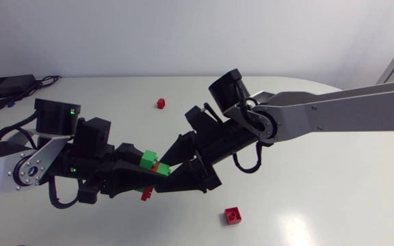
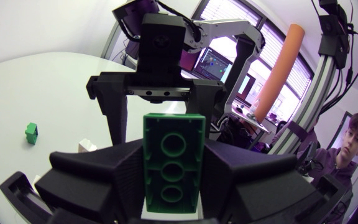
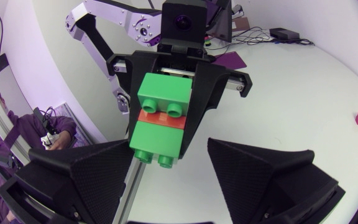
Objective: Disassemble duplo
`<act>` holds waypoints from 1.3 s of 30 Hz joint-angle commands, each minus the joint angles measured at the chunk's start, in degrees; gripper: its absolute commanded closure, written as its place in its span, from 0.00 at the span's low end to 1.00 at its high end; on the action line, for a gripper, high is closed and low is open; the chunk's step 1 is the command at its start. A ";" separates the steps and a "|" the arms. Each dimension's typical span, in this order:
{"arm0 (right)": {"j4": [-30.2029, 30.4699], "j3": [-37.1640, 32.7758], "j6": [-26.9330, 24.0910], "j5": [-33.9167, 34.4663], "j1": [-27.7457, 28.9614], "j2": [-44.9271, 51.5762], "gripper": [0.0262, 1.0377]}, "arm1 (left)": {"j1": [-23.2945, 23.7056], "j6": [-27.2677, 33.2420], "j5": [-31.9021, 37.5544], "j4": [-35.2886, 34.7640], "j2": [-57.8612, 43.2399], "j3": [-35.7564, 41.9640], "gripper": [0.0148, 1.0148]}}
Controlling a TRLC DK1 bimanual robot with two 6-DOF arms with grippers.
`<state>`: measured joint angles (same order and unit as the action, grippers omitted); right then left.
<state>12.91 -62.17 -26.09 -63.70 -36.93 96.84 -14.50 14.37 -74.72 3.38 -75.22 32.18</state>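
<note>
A small Duplo stack [image 3: 160, 119], with green bricks on both sides of a thin red one, is held above the table, and my left gripper [image 1: 146, 174] is shut on it. In the left wrist view the green end brick [image 2: 173, 165] sits between that gripper's fingers. My right gripper [image 3: 173, 186] faces the stack from the other side. Its fingers [image 3: 73, 180] stand open and wide on both sides of the stack without touching it. In the head view the stack [image 1: 149, 160] lies between the two grippers, and the right gripper [image 1: 183, 167] is just to its right.
A loose red brick [image 1: 232, 214] lies on the table near the front, right of the grippers. A smaller red piece [image 1: 161, 103] lies farther back. Another red piece [image 1: 146, 195] shows just below the left gripper. A small green brick [image 2: 31, 132] lies off to the side.
</note>
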 commanded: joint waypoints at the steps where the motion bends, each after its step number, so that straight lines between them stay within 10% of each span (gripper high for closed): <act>1: -0.69 -0.85 1.74 -0.55 -0.51 0.72 0.31 | -0.09 1.01 0.01 -0.12 0.43 -1.25 0.63; 39: -6.05 0.91 6.49 -1.07 0.10 0.19 0.26 | 2.90 1.45 0.01 0.67 3.06 -1.25 0.63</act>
<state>7.31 -62.15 -21.37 -64.53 -37.12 96.84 -12.01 14.59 -74.54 3.81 -73.06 32.18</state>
